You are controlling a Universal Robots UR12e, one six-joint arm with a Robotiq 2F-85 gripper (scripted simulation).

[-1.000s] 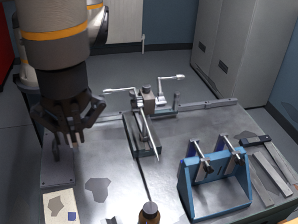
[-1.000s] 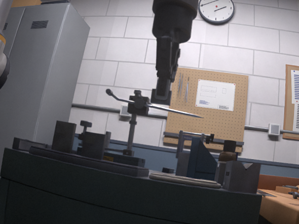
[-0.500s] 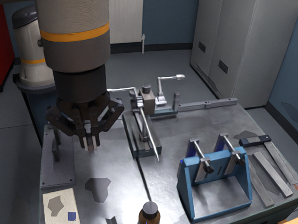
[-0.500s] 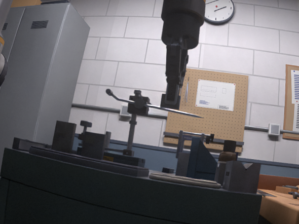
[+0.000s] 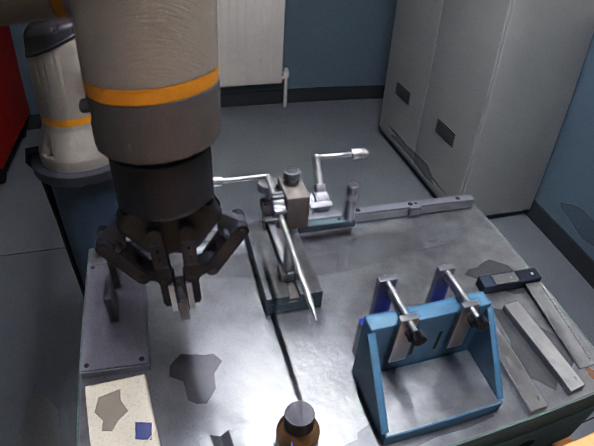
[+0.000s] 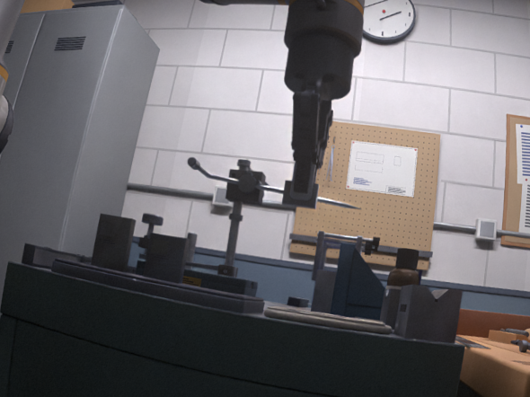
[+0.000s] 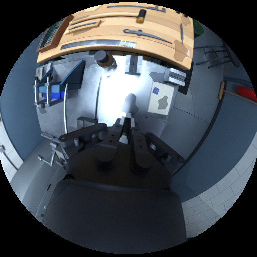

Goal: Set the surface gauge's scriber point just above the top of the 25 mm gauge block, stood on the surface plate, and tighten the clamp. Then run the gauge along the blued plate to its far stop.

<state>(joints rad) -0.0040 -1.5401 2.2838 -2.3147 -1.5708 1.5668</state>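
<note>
On the grey surface plate the surface gauge (image 5: pixel 287 250) stands on its dark base, its post carrying a clamp block (image 5: pixel 294 200) with a knob on top. The long scriber (image 5: pixel 298 265) slopes from the block toward the near side, its point (image 5: pixel 315 317) well above the plate. Left of the gauge and high above the plate, my gripper (image 5: pixel 182 300) is closed on a small steel gauge block (image 7: pixel 125 125). The blued plate (image 5: pixel 430 300) is clamped upright in a blue fixture on the right.
A low dark plate (image 5: pixel 114 320) with a small upright post lies at the left edge under my gripper. A brown bottle (image 5: pixel 297 425), a speckled pad (image 5: pixel 120 410), a V-block (image 6: pixel 426 314) and steel rules (image 5: pixel 542 340) sit around the near and right edges.
</note>
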